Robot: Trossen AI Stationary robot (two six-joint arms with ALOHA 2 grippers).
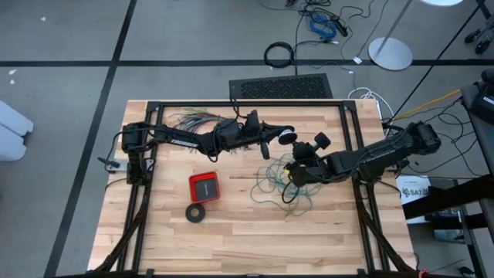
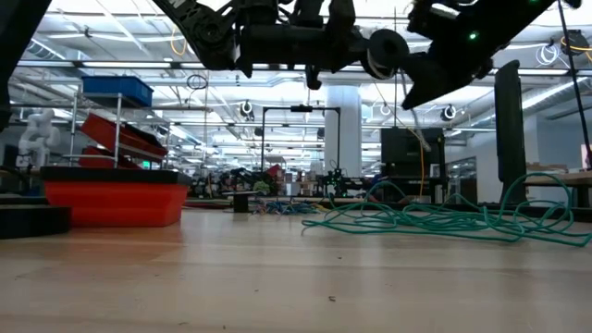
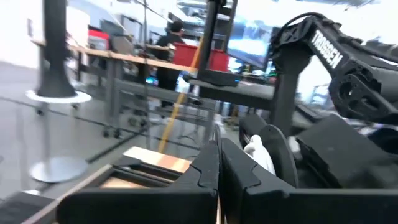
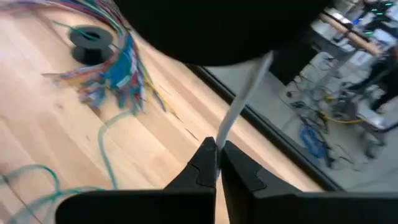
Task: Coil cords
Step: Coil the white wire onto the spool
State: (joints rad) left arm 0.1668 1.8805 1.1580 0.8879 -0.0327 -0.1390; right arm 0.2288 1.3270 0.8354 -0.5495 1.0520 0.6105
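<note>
The teal-green wire (image 1: 278,184) lies in a loose tangle on the wooden table (image 1: 231,232), right of centre; it also shows in the low view (image 2: 444,220). Above it both grippers meet in the air. My left gripper (image 1: 272,141) reaches in from the left and is shut, with the white cord's black round piece (image 1: 285,137) right at its tip. My right gripper (image 1: 292,168) comes from the right, shut on the thin white cord (image 4: 239,102), which runs straight up from its fingers to the dark shape above. My left gripper is shut with the round piece (image 3: 273,155) and a bit of white (image 3: 256,152) just beside its fingertips. The piece hangs clear of the table, but the fingers hide the place of contact. My right gripper pinches the white cord (image 4: 221,138) between its two fingertips. The fingers slant slightly down toward the table's far left. The cord runs straight and taut from them, clear of the table.
A red box (image 1: 204,186) and a black tape-like ring (image 1: 196,212) lie left of the tangle. A fanned bundle of many-coloured wires (image 1: 189,120) lies at the far left, by a black spool (image 4: 92,40). A dark frame borders the table.
</note>
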